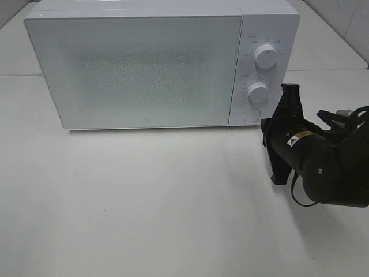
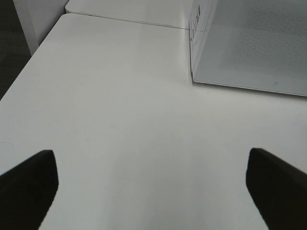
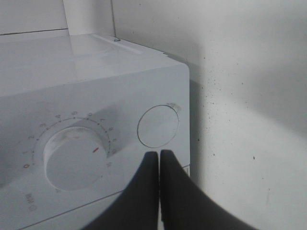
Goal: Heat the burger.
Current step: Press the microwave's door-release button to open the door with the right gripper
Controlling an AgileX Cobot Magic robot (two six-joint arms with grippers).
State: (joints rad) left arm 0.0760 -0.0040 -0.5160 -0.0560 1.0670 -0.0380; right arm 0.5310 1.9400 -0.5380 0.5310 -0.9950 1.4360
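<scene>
A white bench (image 1: 144, 213) fills the scene. From the high camera, a white microwave (image 1: 138, 69) stands at the back of it with its frosted door (image 1: 132, 72) shut. The print around the upper dial (image 1: 266, 56) and lower dial (image 1: 258, 92) is too small to read, as is the yellow label (image 1: 300, 137) on my right arm. My right hand (image 1: 264, 126) points at the control panel, near the round button (image 1: 251, 114).

At my left wrist, my left hand (image 2: 151, 158) is spread wide over bare bench, well apart from the microwave's corner.

At my right wrist, the fingers are pressed together on nothing, tips just beside the round button. Numbers from 0 up past 5 ring the lower dial, which carries a red mark (image 3: 96, 150).

The burger shows in no view; I cannot tell where it is.
</scene>
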